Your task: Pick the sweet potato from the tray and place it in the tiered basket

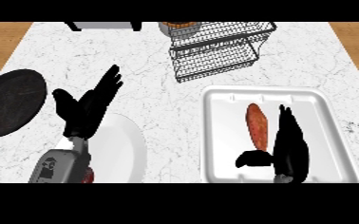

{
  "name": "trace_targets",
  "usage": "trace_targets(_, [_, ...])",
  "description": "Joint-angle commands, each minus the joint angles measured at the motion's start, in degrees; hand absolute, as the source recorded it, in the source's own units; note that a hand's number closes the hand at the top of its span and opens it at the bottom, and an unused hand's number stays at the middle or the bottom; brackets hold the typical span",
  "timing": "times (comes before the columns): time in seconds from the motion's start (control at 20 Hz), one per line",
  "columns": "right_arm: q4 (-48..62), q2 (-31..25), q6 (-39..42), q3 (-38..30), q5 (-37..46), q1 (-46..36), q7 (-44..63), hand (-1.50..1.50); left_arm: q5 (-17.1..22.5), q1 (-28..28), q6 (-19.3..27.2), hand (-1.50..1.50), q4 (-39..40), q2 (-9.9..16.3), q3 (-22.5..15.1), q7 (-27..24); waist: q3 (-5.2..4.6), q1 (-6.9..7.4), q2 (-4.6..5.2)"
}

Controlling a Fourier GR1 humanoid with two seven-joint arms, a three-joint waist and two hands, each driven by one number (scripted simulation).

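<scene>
1. We are holding our right hand (289, 147) open just beside the sweet potato (257, 126), which is lying lengthwise in the tray (224, 99) on the thumb's side.
2. Our left hand (88, 107) is resting open, much farther off.

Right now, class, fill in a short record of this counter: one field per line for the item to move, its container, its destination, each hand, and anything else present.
item: sweet potato, lying lengthwise in the tray
container: white tray, at right front of the counter
destination: wire tiered basket, behind the tray, no sweet potato in it yet
right hand: over the tray, fingers straight beside the sweet potato, thumb near its front end
left hand: open, fingers up, above the white plate
other: dark round pan at the left edge
</scene>
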Motion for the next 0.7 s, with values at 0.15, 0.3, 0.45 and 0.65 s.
trace_targets(0.15, [9.1, 0.1, -2.0, -0.5, -2.4, -6.0, -8.2, 1.5, 1.4, -0.4, -1.5, 0.0, -0.4, 0.0, 1.2, 2.7, -0.05, 0.23, 0.79])
trace_targets(0.3, [13.0, 2.8, -6.6, 2.9, 2.6, -4.3, -8.4, 1.5, 0.5, 3.3, -2.6, 0.0, -0.8, 0.5, 0.5, -0.9, -0.05, 0.52, 0.81])
trace_targets(0.45, [8.0, -0.7, -2.6, 0.2, 1.1, -5.0, -8.0, 1.5, 0.9, 1.0, -1.1, 0.0, -0.7, -1.3, 0.8, 1.5, -0.06, 0.1, 0.77])
trace_targets(0.65, [10.4, -5.4, 2.2, 0.5, -1.7, -5.8, -13.6, 1.5, 0.6, -0.5, -0.7, 0.0, 0.2, -0.7, 1.5, 2.2, -0.04, 0.28, 0.91])
